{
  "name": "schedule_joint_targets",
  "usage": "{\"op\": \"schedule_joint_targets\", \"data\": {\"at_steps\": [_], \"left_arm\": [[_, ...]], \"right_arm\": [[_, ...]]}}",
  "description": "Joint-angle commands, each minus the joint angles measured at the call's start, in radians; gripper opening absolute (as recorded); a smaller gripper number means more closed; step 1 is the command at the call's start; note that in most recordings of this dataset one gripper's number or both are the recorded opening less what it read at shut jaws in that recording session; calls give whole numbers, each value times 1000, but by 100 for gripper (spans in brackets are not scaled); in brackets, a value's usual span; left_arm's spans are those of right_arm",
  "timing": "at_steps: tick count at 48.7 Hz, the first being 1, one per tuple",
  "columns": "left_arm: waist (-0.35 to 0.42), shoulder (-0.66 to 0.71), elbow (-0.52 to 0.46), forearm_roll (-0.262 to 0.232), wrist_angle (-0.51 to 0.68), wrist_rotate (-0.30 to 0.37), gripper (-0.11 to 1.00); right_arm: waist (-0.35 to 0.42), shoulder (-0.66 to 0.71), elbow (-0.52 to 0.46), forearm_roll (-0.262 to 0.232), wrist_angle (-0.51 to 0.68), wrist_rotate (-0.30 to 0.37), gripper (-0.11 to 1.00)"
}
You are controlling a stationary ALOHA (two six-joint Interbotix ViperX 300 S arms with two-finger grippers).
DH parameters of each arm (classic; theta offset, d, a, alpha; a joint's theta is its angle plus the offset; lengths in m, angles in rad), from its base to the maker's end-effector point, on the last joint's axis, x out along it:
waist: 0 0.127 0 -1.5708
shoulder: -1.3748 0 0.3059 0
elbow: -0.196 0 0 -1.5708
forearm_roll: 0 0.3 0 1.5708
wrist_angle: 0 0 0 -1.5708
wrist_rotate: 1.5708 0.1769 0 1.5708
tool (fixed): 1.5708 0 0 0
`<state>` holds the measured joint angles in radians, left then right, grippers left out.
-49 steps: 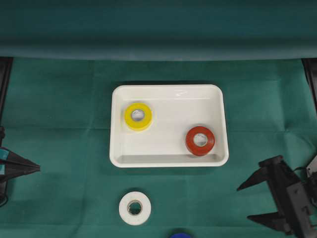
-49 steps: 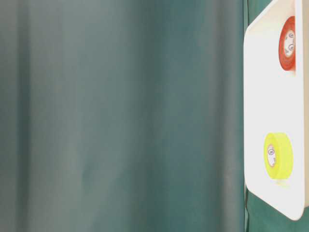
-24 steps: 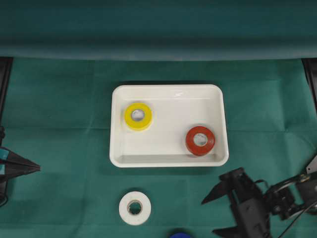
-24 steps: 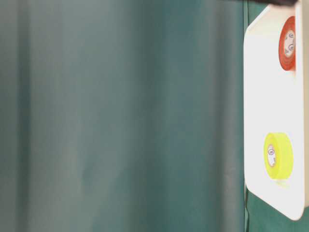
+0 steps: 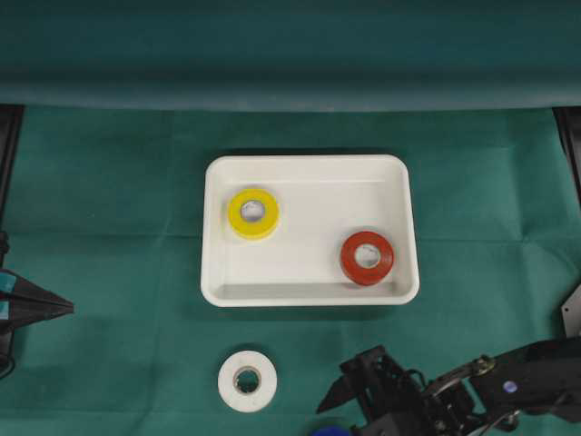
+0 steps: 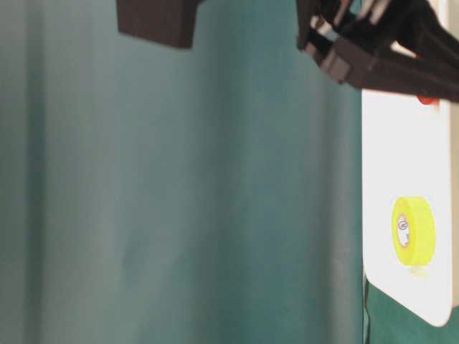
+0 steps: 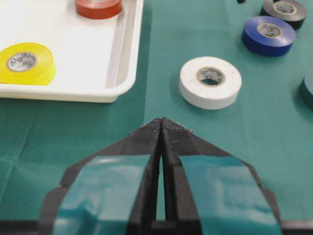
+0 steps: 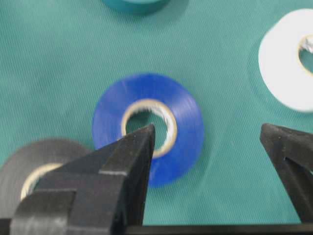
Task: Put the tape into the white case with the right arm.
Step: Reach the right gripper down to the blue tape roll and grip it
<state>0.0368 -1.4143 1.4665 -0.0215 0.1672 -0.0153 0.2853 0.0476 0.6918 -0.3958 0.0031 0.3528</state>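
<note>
The blue tape roll [image 8: 149, 128] lies flat on the green cloth [image 5: 109, 182] at the near edge of the table, outside the white case [image 5: 399, 182]. In the right wrist view it sits below and between the spread jaws of the right gripper [image 8: 208, 134]: one fingertip overlaps the roll's core hole, the other stands clear to the roll's right. The jaws are wide apart and grasp nothing. A black roll [image 8: 29, 166] lies just left of the blue one, a white roll [image 5: 247, 381] to its right in that view, and a teal roll [image 8: 134, 5] beyond it.

The white case lies farther back, mid-table, and holds a yellow roll [image 5: 253, 213] at left and a red roll [image 5: 367, 257] at right.

The left gripper [image 7: 160, 128], marked with light-blue strips, rests at the left edge with its jaws pressed together, holding nothing.
</note>
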Motion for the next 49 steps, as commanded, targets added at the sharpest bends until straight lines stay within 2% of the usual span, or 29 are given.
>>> {"op": "schedule_joint_targets", "data": {"at_steps": [1, 34, 49], "left_arm": [[2, 9, -11, -2, -9, 0, 0], [2, 9, -11, -2, -11, 0, 0], [3, 9, -11, -2, -11, 0, 0]], "right_arm": [[6, 6, -40, 0, -6, 0, 76], [3, 137, -100, -3, 5, 0, 76], [-2, 155, -101, -3, 69, 0, 75]]}}
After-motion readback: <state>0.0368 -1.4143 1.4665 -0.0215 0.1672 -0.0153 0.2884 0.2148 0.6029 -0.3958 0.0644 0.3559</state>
